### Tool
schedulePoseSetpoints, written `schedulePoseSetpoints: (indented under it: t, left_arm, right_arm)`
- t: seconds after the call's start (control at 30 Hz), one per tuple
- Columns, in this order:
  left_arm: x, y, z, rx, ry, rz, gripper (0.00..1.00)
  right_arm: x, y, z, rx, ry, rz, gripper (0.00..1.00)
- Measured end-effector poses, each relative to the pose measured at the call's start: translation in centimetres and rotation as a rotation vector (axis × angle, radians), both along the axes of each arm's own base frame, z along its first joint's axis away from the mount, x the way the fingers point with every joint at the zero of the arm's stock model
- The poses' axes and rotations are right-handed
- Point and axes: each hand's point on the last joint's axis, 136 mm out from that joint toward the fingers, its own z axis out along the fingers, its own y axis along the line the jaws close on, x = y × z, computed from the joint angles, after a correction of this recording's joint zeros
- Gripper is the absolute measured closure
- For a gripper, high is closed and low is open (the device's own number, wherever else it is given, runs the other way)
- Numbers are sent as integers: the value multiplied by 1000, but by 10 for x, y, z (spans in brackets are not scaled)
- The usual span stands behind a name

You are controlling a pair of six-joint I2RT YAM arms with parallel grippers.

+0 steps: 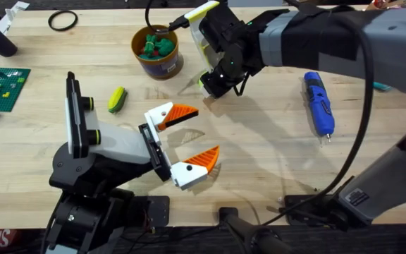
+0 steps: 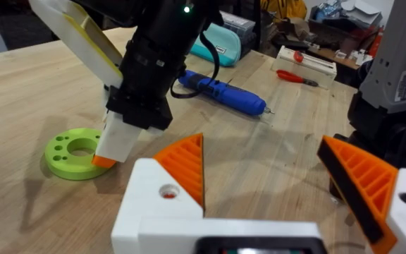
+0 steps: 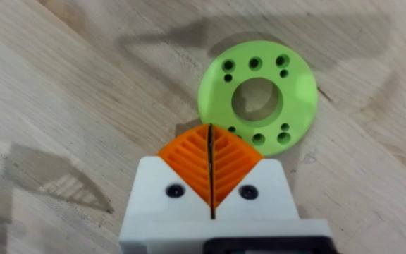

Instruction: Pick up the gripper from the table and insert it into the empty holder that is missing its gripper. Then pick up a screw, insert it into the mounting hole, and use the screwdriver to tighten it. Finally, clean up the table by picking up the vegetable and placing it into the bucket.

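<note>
Gripper finger piece looks seated on the holder; left gripper stands spread wide and empty at about table centre. Insertion judged done. Its mounting hole looks unfilled, though I cannot be sure. Right gripper is clenched, pads meeting, over a green disc at 12 o'clock; whether a screw is pinched is hidden. Screwdriver lies untouched at 3 o'clock. Vegetable lies on the table at 10 o'clock, outside the bucket at 11 o'clock. Left: screw, tightening, clean-up.
</note>
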Motion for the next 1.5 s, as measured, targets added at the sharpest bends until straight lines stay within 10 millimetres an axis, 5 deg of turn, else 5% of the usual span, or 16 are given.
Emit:
schedulePoseSetpoints:
  t: [0.87,0.97,1.1,1.27,1.3,1.37,1.4,1.5]
  left_arm:
    - [0,0,1,-1,-4,-1,17]
    - [0,0,1,-1,-3,-1,17]
    - [0,0,1,-2,-3,-1,17]
    - [0,0,1,-1,-3,-1,17]
    - [0,0,1,-1,-3,-1,17]
    - [0,0,1,-2,-3,-1,17]
    - [0,0,1,-2,-3,-1,17]
    - [0,0,1,-1,-3,-1,17]
  right_arm:
    - [-10,-7,-1,-31,46,1,993]
    - [-10,-6,7,-28,43,1,993]
    - [-3,-1,43,21,-23,1,993]
    - [-1,0,49,29,-32,1,999]
    - [-2,0,49,27,-29,-1,962]
    - [-2,-1,49,25,-27,0,672]
    - [-8,-5,46,6,-5,2,102]
    - [-10,-7,45,-2,5,4,8]
